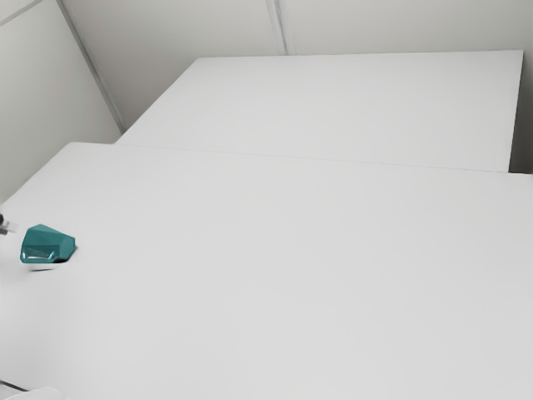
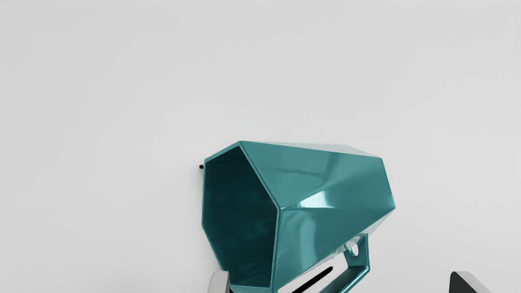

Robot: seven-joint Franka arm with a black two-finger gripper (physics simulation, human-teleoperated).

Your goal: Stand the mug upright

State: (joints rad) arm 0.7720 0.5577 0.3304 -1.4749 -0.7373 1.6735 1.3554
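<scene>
Near the exterior view's left edge the gripper is partly visible, just beside the teal faceted mug. The mug lies on its side on the white table. In the wrist view the mug has its dark open mouth facing one side and its handle angled toward the hand. The gripper stands open, its two fingertips wide apart. One fingertip overlaps the lower corner of the mug's rim; whether they touch I cannot tell. The handle is between the two fingers' lines, with its lower end cut off.
The white table extends broadly toward the exterior view's right. Behind it is another white surface, with pale walls around. A thin dark line and a pale rounded shape show at the exterior view's lower left corner.
</scene>
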